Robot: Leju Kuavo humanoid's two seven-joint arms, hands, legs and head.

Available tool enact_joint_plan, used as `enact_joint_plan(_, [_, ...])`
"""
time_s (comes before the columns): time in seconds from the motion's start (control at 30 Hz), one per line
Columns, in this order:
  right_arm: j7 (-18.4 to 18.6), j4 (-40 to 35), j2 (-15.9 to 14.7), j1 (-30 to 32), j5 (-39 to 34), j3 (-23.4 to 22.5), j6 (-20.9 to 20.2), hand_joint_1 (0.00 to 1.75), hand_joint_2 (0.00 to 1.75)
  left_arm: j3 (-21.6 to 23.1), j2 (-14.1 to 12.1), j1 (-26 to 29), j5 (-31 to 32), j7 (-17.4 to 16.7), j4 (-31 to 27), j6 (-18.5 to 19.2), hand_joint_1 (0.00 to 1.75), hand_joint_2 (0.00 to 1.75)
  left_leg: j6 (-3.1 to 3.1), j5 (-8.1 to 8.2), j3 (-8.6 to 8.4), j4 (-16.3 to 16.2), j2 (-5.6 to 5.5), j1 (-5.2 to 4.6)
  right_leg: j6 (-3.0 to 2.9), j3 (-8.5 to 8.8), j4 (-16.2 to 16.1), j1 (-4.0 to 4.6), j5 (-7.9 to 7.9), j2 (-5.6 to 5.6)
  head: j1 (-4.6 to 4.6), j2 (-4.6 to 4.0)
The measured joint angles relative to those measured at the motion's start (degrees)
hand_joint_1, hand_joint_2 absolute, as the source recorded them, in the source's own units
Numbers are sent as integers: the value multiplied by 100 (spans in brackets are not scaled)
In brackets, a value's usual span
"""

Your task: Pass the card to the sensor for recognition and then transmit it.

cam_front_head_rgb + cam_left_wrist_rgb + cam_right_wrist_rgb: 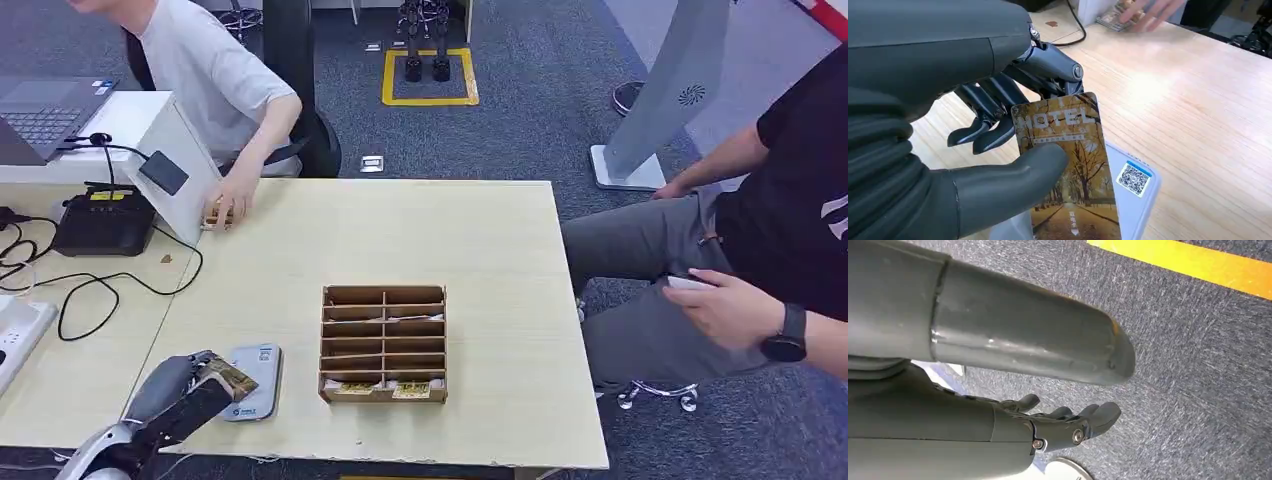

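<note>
We see the left hand [998, 150] pinching the card [1068, 165] just over the sensor [252, 382] at the table's [480, 230] near-left edge; recognition looks underway, handover still left. Right hand [1068, 427] hangs empty, fingers loosely apart, over carpet. Open tabletop lies far and right; the slotted box [383, 343] sits just right.

The head view looked down from high over the table [480, 230]. The left wrist camera sat close over that table's seven o'clock corner. The right wrist camera faced carpet [1198, 365].
</note>
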State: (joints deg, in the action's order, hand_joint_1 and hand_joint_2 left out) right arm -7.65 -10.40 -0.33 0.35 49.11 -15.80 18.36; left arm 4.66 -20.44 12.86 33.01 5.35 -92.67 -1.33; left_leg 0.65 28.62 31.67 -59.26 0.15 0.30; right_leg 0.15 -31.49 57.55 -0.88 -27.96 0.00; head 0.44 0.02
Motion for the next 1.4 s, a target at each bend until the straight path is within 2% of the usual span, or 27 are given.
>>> enact_joint_plan(0.17, [0,-7,2,-12,22,2,-2,0,0,148,44,-72,238,-177,22,-59,175,175,0,0,0,0,0,0,0,1,0,0,0,0,-2,-2])
enact_joint_plan(0.33, [35,-7,4,-29,81,0,-31,0,0,330,50,-156,751,-472,164,-345,175,175,0,0,-1,0,0,0,0,2,0,0,1,0,0,0])
enact_joint_plan(0.5, [42,-9,11,-37,118,0,-42,0,0,481,85,-281,1084,-627,426,-522,175,175,0,0,-2,0,-2,0,0,4,0,0,1,0,0,-2])
enact_joint_plan(0.8, [42,-9,13,-37,118,0,-41,0,0,490,87,-296,1099,-640,451,-529,175,175,0,0,-2,0,-2,0,0,5,0,0,1,0,0,0])
enact_joint_plan(0.9, [15,-20,24,-51,131,-2,-41,0,0,546,142,-373,1242,-669,693,-651,175,175,0,0,-3,0,-2,0,0,5,0,0,1,0,0,-2])
enact_joint_plan(0.93, [7,-26,26,-62,138,-9,-35,0,0,559,190,-413,1246,-625,769,-754,175,175,0,0,-5,0,-2,0,0,5,0,0,1,-1,2,-2])
enact_joint_plan(0.97, [-31,-26,26,-62,162,-44,-11,0,0,509,343,-455,117,-10,708,-693,175,175,-1,-5,-3,0,-5,0,1,4,0,0,2,-5,-2,-2])
enact_joint_plan(1.0, [-63,-26,26,-57,172,-59,17,0,0,427,465,-473,-363,207,560,-716,175,175,2,-8,-1,0,-5,0,1,2,0,0,7,-5,-2,0])
enact_joint_plan(1.13, [-77,-26,26,-51,221,-96,28,0,0,138,729,-592,-1164,625,212,-966,175,175,3,-11,3,-1,-5,0,3,-2,0,0,11,-5,0,-2])
enact_joint_plan(1.27, [-79,-26,26,-52,321,-122,31,0,0,-133,826,-871,-1279,914,-11,-1369,175,175,-2,-19,5,-1,-7,0,-2,-6,0,0,18,-5,0,-2])
enact_joint_plan(1.4, [-79,-33,26,-73,428,-122,18,0,0,-400,828,-1343,-806,999,-7,-1922,175,175,-7,-26,10,-1,-11,2,-7,-9,1,2,22,-6,0,0])
